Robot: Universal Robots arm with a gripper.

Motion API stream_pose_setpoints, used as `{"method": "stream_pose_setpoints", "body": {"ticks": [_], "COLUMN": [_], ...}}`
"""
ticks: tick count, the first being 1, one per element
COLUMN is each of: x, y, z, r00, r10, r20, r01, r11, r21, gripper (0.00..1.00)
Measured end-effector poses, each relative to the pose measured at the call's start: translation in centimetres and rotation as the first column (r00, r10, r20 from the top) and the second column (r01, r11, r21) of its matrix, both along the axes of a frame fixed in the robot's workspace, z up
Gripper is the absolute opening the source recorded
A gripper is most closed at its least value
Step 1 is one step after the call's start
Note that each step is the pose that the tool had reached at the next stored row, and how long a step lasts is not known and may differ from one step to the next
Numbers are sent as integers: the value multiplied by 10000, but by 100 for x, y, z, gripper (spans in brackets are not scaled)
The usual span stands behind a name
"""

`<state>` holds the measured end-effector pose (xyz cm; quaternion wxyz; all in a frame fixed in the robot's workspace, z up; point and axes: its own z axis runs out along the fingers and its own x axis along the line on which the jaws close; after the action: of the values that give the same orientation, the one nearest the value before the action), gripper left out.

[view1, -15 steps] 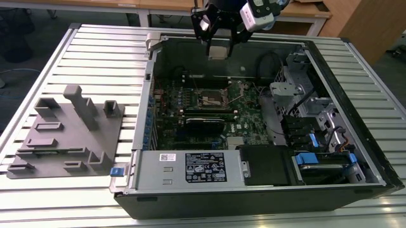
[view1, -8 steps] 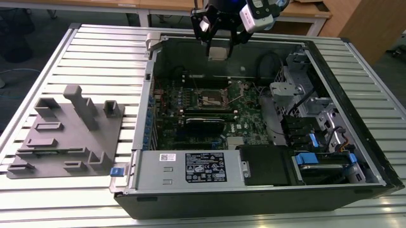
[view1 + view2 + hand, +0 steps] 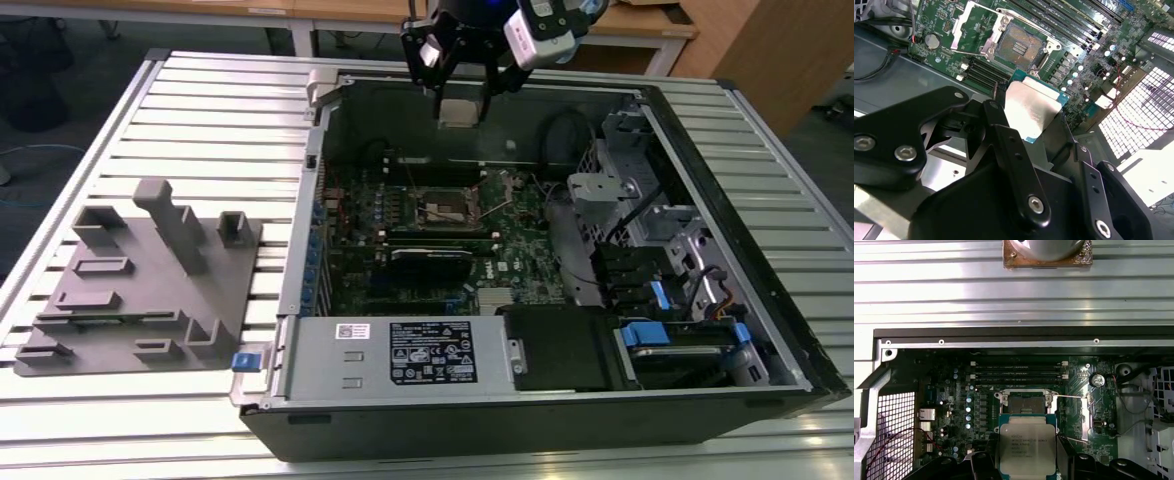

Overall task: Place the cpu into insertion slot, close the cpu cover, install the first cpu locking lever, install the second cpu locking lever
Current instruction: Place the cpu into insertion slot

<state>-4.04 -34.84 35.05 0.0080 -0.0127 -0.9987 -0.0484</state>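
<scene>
Overhead, the fingers grip the cpu, pointing straight down, well above the open insertion slot.

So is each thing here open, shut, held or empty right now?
gripper: shut on the cpu, up above the computer case.
cpu: held in the air, not yet in its slot.
insertion slot: empty and uncovered.
cpu cover: flipped open.
computer case: side open, board showing.
</scene>
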Motion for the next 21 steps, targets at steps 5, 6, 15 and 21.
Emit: {"method": "stream_pose_setpoints", "body": {"ticks": [5, 6, 15, 21], "x": [0, 0, -2, -9], "y": [0, 0, -1, -1], "z": [-30, -43, -207, -281], "r00": [10000, 10000, 10000, 10000], "r10": [0, 0, -1, 0], "r20": [2, 2, 3, 3], "r01": [0, 0, 1, 0], "r11": [10000, 10000, 10000, 10000], "r21": [1, 0, 1, -1], "gripper": [54, 54, 54, 54]}}
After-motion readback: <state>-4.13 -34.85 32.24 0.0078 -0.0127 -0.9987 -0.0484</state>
